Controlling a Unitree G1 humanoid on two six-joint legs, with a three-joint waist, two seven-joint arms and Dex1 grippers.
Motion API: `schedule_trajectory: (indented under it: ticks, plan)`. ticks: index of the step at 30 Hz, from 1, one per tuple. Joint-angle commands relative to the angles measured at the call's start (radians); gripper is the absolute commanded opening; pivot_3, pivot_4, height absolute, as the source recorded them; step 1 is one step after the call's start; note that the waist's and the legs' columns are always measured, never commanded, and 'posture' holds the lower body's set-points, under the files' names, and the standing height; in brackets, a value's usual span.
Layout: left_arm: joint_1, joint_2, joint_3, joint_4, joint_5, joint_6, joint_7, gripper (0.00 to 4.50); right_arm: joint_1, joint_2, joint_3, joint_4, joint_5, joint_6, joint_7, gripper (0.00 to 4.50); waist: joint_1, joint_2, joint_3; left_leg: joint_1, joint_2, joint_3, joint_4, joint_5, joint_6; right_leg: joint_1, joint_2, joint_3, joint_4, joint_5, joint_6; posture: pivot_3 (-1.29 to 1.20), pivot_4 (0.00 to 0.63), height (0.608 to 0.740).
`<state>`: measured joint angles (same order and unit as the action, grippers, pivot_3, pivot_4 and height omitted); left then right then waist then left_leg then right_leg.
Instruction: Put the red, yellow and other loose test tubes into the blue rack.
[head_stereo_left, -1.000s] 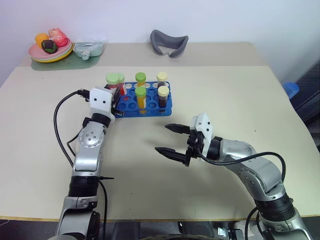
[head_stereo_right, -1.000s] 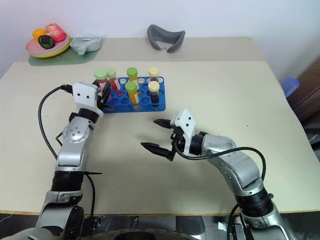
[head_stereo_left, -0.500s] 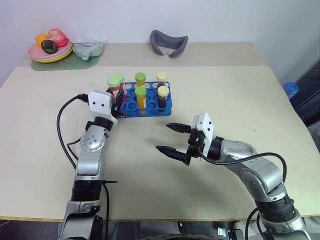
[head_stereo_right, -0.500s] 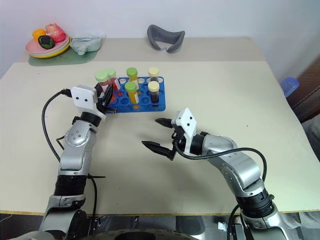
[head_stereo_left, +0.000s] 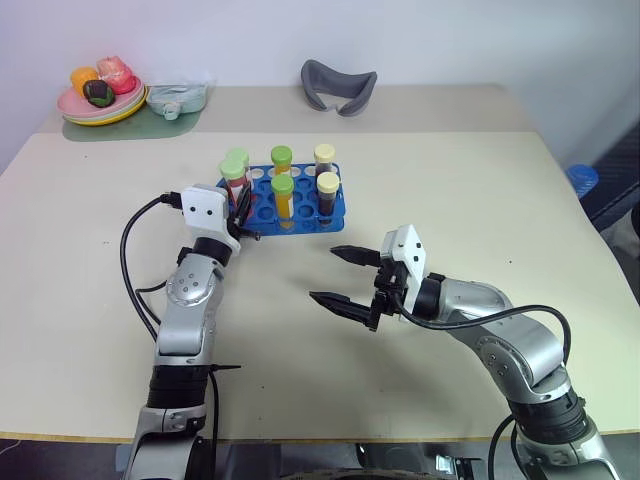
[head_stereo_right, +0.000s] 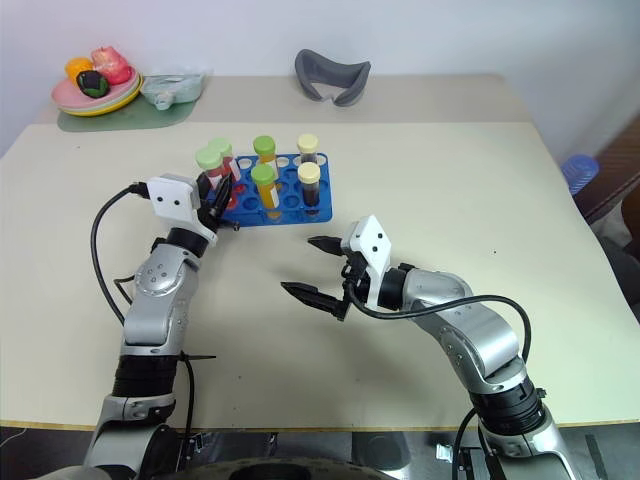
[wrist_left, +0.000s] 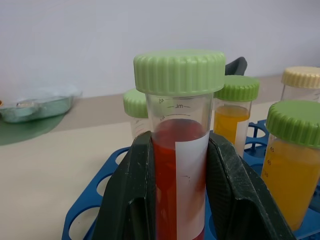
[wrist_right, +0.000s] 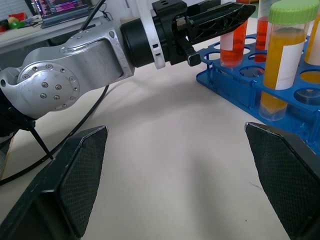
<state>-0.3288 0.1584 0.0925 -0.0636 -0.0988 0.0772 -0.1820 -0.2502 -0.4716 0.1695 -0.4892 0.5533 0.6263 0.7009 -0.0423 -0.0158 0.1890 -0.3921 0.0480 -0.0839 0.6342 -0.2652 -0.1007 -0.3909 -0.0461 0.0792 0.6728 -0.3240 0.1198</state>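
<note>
My left gripper is shut on a red test tube with a green cap, held upright at the left end of the blue rack. I cannot tell whether its lower end sits in a hole. Standing in the rack are another red tube, two yellow tubes with green caps and two dark tubes with cream caps. My right gripper stands open above the table in front of the rack, a short way off, with nothing between its fingers.
A plate of toy food on a green mat and a pale dish sit at the table's far left corner. A grey curved object lies at the far edge. A blue object is on the floor to the right.
The left wrist has rolled a little, and the held tube's cap now sits lower, just in front of the other red tube's cap. The right gripper has stayed put and open.
</note>
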Motion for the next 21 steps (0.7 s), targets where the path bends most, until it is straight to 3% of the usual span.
schedule_trajectory:
  ticks: [1, 4, 5, 8, 14, 21]
  plan:
    - [-0.022, 0.000, -0.006, -0.031, -0.005, -0.009, 0.001, 0.75, -0.012, 0.009, -0.005, -0.027, 0.004, -0.015, 0.002, 4.50, 0.000, 0.000, 0.000, 0.000, 0.000, 0.000, 0.000, 0.000, 0.000, 0.000, 0.000, 0.000, 0.000, 0.000, 0.000, 0.00, 0.150, 0.740]
    - [-0.026, -0.001, -0.002, -0.036, -0.013, -0.004, 0.002, 0.75, -0.011, 0.009, -0.006, -0.028, 0.004, -0.016, 0.001, 4.50, 0.000, 0.000, 0.000, 0.000, 0.000, 0.000, 0.000, 0.000, 0.000, 0.000, 0.000, 0.000, 0.000, 0.000, 0.000, 0.00, 0.150, 0.740]
    - [-0.027, 0.004, 0.002, -0.045, -0.014, -0.005, 0.001, 1.80, -0.011, 0.009, -0.006, -0.027, 0.003, -0.017, 0.002, 4.50, 0.000, 0.000, 0.000, 0.000, 0.000, 0.000, 0.000, 0.000, 0.000, 0.000, 0.000, 0.000, 0.000, 0.000, 0.000, 0.00, 0.150, 0.740]
    - [-0.022, 0.030, 0.026, -0.082, -0.025, 0.003, -0.008, 3.20, -0.013, 0.002, -0.013, -0.027, 0.003, -0.018, 0.005, 4.50, -0.002, 0.000, 0.000, 0.000, 0.000, 0.000, 0.000, 0.000, 0.000, 0.000, 0.000, 0.000, 0.000, 0.000, 0.000, 0.00, 0.150, 0.740]
    - [0.004, 0.114, 0.092, -0.196, -0.116, 0.094, -0.064, 3.20, -0.026, -0.041, -0.064, -0.004, 0.002, -0.028, 0.031, 4.50, -0.002, 0.000, 0.000, 0.000, 0.000, 0.000, -0.001, 0.000, 0.000, 0.000, 0.000, 0.000, 0.000, 0.000, 0.000, 0.00, 0.150, 0.740]
    - [0.188, 0.357, 0.271, -0.340, -0.306, 0.279, -0.266, 3.20, -0.001, -0.178, -0.216, 0.044, -0.010, -0.046, 0.066, 4.50, -0.004, 0.000, 0.000, 0.000, 0.000, 0.000, -0.002, 0.000, 0.000, 0.000, 0.000, 0.000, -0.001, 0.000, 0.000, 0.00, 0.150, 0.740]
